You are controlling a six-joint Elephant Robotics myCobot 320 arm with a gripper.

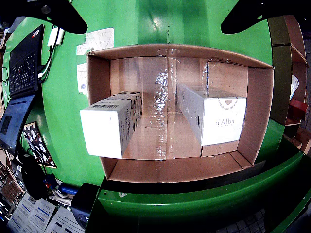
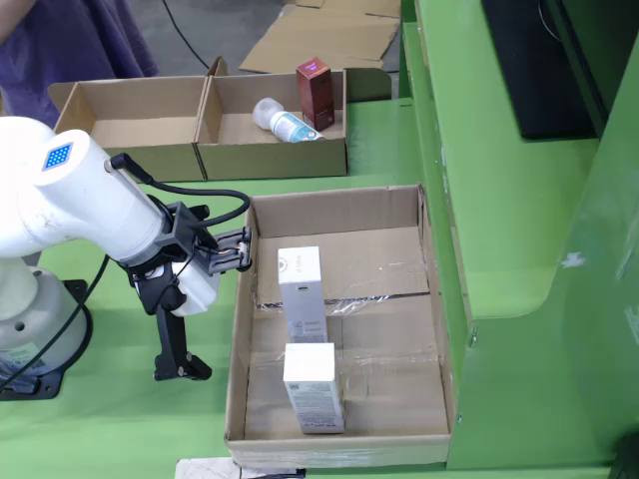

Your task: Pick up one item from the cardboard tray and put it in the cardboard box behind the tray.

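Currently hovering above the cardboard tray [image 2: 342,324], gripper [image 1: 150,19] empty and spread wide, fingers [image 1: 53,14] showing as dark shapes at the top corners of the wrist view. Two white boxes standing upright in the tray, well apart: barcode box [image 1: 108,127] at left in wrist view, d'Alba box [image 1: 214,116] at right. Same pair in the fixed view: one [image 2: 301,284] mid-tray, the other [image 2: 314,387] nearer the front wall. Clear tape strip across the tray floor. Behind the tray, divided cardboard box [image 2: 205,125] holding a dark red carton [image 2: 315,92] and a white bottle [image 2: 282,122]. Laptop [image 1: 22,73] at left in wrist view.
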